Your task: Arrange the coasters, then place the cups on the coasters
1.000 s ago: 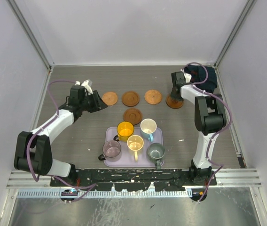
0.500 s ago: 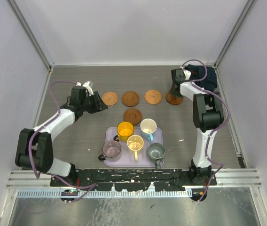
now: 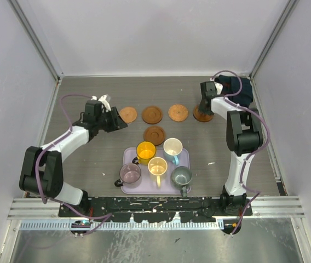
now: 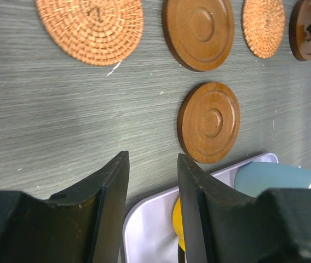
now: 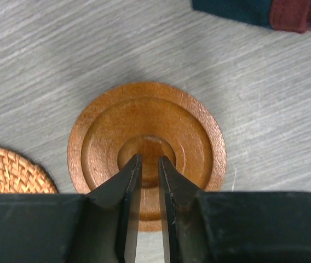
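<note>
Five cups (image 3: 157, 165) stand on the tray (image 3: 186, 159). Beyond the tray four coasters (image 3: 151, 114) line the surface, with a fifth coaster (image 3: 154, 134) nearer it. The right claw (image 5: 150, 160), narrowly parted, is over the rightmost coaster (image 5: 106, 142). The left claw (image 4: 153, 159) is half-wide and empty.

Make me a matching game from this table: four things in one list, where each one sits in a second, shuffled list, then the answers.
Things:
1. yellow cup
2. grey-green cup
3. right pincer
4. left pincer

Places:
A. near right corner of the lavender tray
B. over the wooden coaster at the row's right end
C. far left corner of the lavender tray
D. by the woven coaster at the row's left end

Pairs: 1-C, 2-A, 3-B, 4-D
</note>
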Motion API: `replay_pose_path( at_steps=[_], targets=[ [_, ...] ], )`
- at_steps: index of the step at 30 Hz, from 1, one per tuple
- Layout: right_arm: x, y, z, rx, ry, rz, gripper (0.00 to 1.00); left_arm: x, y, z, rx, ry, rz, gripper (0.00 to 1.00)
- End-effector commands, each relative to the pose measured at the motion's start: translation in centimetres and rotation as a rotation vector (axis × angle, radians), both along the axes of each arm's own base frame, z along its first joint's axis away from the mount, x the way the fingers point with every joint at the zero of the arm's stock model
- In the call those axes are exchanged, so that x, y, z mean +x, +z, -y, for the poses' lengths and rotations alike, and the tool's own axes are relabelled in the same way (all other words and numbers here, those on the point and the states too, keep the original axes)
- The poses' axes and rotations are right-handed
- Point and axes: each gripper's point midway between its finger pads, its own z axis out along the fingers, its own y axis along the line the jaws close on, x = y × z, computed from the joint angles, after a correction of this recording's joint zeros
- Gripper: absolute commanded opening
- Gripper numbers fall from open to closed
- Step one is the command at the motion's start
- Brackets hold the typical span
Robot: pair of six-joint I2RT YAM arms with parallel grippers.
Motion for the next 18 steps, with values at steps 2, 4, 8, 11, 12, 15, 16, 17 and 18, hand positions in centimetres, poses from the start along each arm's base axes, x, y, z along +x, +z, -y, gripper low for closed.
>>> replay_pose_path(
  at_steps=[2, 4, 8, 11, 12, 15, 16, 17, 18],
  targets=[
    [0.6, 6.9, -0.7, 0.013, 0.044, 0.153, 0.26, 1.2, 2.3, 2.7, -0.005, -0.110, 0.142, 0.42],
    [0.6, 8.7, -1.1, 0.024, 0.056, 0.192, 0.27, 1.4, 2.4, 3.5, 0.015, -0.142, 0.161, 0.43],
    [0.2, 12.1, -1.7, 0.052, 0.070, 0.267, 0.28, 1.5, 1.9, 5.4, 0.043, -0.219, 0.175, 0.44],
    [-0.4, 13.7, -2.0, 0.066, 0.084, 0.302, 0.28, 1.3, 1.0, 7.1, 0.043, -0.276, 0.164, 0.45],
    [-0.7, 14.1, -2.0, 0.067, 0.083, 0.311, 0.28, 1.2, 0.7, 7.7, 0.040, -0.292, 0.162, 0.45],
    [-1.6, 15.1, -1.8, 0.069, 0.083, 0.332, 0.28, 1.0, 0.3, 9.7, 0.023, -0.335, 0.162, 0.43],
    [-1.9, 15.2, -1.8, 0.071, 0.082, 0.336, 0.28, 1.0, 0.1, 10.4, 0.016, -0.349, 0.158, 0.42],
    [-2.3, 15.3, -1.7, 0.072, 0.081, 0.340, 0.28, 1.1, 0.2, 11.1, 0.006, -0.364, 0.160, 0.41],
    [-2.6, 15.6, -1.6, 0.073, 0.078, 0.346, 0.28, 1.2, 0.2, 11.8, -0.005, -0.382, 0.163, 0.39]
  ],
)
